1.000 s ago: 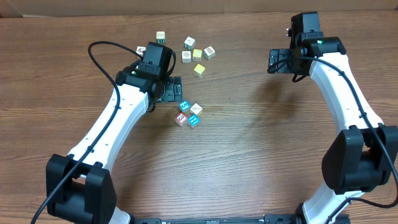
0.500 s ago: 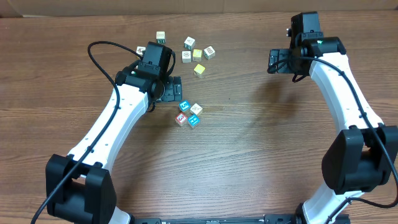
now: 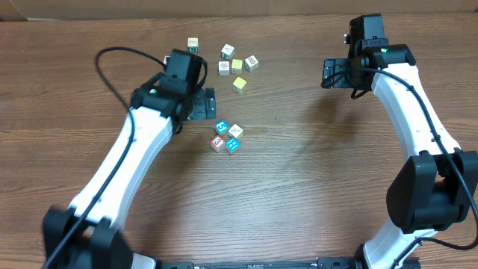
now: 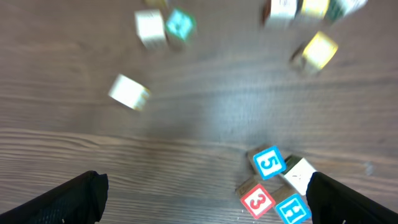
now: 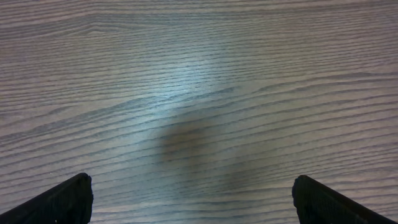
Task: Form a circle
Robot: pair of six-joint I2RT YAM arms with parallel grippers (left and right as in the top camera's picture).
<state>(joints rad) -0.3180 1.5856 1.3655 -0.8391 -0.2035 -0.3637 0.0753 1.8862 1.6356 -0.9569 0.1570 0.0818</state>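
The circle (image 3: 226, 137) is a tight cluster of four small cubes on the wooden table. It holds a blue "5" cube (image 3: 221, 128), a cream cube (image 3: 235, 131), a red "3" cube (image 3: 217, 143) and a blue "H" cube (image 3: 232, 145). My left gripper (image 3: 203, 104) hovers just behind and left of it, open and empty. In the blurred left wrist view the circle (image 4: 277, 186) lies near the right fingertip (image 4: 348, 200), apart from the left gripper (image 4: 208, 202). My right gripper (image 3: 328, 73) stands open over bare wood far to the right. Nothing lies between the right gripper's (image 5: 199, 199) fingers.
Several loose cubes lie at the back: a yellow cube (image 3: 239, 83), cream and printed ones (image 3: 223, 67), a teal-green one (image 3: 227, 51) and one further left (image 3: 193, 44). A white cube (image 3: 168, 60) sits beside the left wrist.
The left arm has drawn back and to the left, away from the circle, and its wrist view is motion-blurred. The right arm and the cubes have not moved.
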